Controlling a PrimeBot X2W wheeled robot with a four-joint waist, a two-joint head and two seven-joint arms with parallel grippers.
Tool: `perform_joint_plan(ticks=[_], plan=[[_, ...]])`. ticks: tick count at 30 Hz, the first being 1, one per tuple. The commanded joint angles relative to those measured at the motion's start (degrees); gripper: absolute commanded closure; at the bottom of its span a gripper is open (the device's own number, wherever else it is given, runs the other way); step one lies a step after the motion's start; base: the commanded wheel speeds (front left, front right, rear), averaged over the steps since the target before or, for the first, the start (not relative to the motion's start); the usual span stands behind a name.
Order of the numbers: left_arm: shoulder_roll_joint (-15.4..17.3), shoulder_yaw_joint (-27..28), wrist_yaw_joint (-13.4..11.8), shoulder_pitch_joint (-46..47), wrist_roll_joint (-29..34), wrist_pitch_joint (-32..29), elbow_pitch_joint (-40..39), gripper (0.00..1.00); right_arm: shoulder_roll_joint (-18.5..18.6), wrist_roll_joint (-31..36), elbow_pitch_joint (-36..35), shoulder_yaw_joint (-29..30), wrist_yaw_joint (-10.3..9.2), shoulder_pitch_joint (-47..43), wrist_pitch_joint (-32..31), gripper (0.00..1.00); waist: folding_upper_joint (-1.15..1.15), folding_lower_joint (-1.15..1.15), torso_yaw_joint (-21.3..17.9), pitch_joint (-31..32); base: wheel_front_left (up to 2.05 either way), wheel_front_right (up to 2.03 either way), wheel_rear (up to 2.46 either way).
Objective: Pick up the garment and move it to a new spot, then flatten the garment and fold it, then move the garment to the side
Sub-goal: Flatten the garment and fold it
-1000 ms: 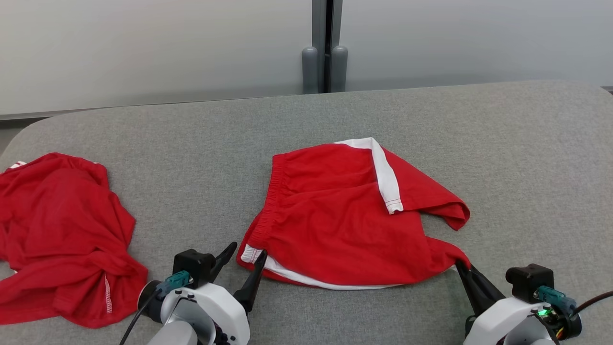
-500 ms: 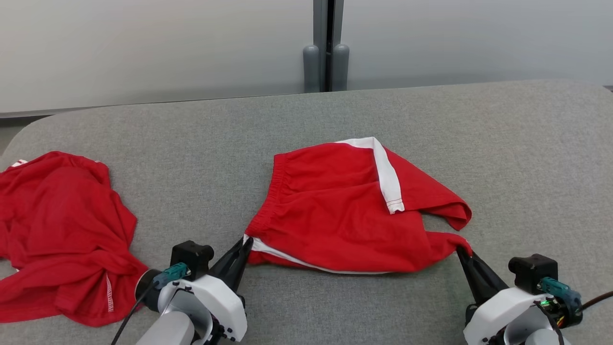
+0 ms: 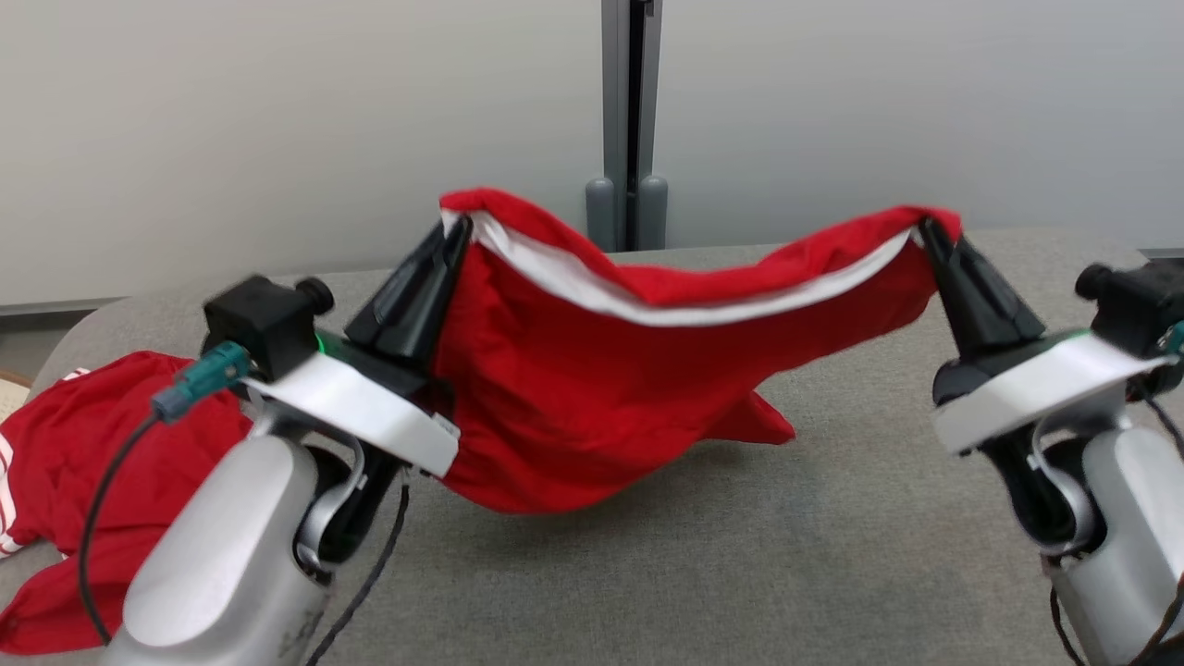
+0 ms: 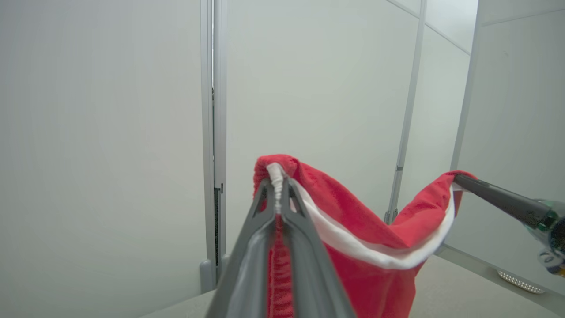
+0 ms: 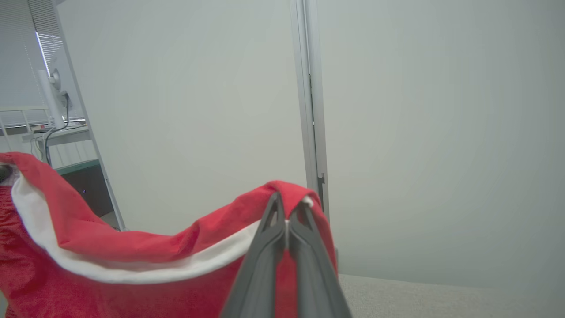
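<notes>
The red garment (image 3: 592, 370), trimmed in white, hangs above the grey worktop (image 3: 740, 555), slung between the two arms. The left gripper (image 3: 456, 228) is closed on its left upper corner, and the right gripper (image 3: 925, 228) is closed on its right upper corner. The middle sags low. A second red garment (image 3: 55, 462) lies crumpled at the near left.

Head camera looks down from behind left gripper (image 3: 459, 226) and right gripper (image 3: 926, 230); wrist cameras sight closely along their fingers (image 4: 309, 251), all sharing the garment (image 3: 573, 398) strung between the tips.
</notes>
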State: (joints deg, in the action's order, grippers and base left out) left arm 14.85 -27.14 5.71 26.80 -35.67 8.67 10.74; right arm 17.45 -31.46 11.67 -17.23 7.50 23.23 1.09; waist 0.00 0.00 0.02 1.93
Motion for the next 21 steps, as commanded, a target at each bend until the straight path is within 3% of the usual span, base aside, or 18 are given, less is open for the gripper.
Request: perform_joint_plan(ticks=[1, 11, 21], plan=[[0.7, 1.3, -1.1, 2.1, -1.1, -2.0, -3.1, 1.00, 0.1, -0.3, -1.4, 1.4, -0.02, 2.5, -1.3, 1.00, 0.00, 0.00, -0.3, 1.5, 0.00, 0.00, 0.00], [2.7, 5.6, -6.3, 4.8, -3.6, -8.1, -13.7, 1.00, -4.4, 2.6, -6.5, 9.4, -0.01, 7.1, -10.4, 1.00, 0.00, 0.00, -1.5, 4.0, 0.00, 0.00, 0.00], [3.6, 6.7, -8.3, 2.8, -6.3, -11.7, -18.1, 1.00, -7.7, 8.1, -12.1, 13.7, -0.02, 4.3, -19.4, 1.00, 0.00, 0.00, -2.7, 1.5, 0.00, 0.00, 0.00]])
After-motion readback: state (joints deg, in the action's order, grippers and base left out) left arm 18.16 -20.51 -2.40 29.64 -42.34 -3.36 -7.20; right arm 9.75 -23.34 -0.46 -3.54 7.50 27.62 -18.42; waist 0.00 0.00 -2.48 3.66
